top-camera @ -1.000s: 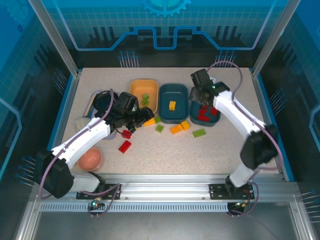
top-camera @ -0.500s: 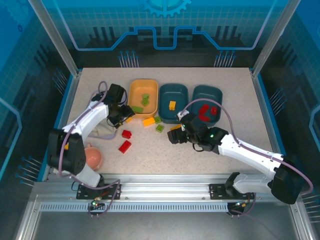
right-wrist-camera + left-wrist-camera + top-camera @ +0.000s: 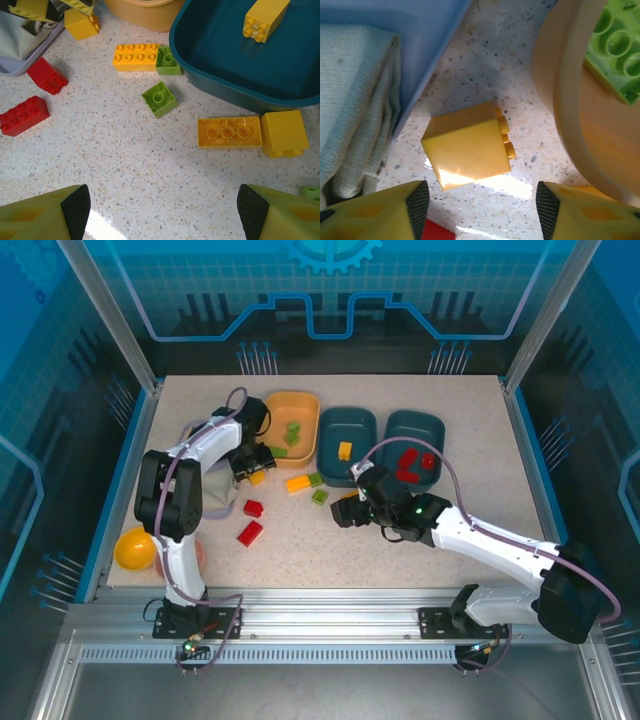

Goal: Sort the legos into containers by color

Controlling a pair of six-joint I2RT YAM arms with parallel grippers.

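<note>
Legos (image 3: pixel 135 56): yellow brick (image 3: pixel 467 145) loose by the orange tub (image 3: pixel 556 70)
Left gripper (image 3: pixel 482 212): apart, lined up to grab it, I'd guess
Right gripper (image 3: pixel 162 210): apart, empty

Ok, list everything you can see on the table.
yellow tub: one, yellow-orange, back row, left
teal tubs: two, dark teal, right of it
green legos: three loose, more in yellow tub
yellow legos: four loose, one in middle teal tub
red legos: two loose, several in right teal tub
bowl: one, orange, left edge
tray: one, lavender, left, holding cloth
left gripper: open, near a yellow lego
right gripper: open, above loose legos
</note>
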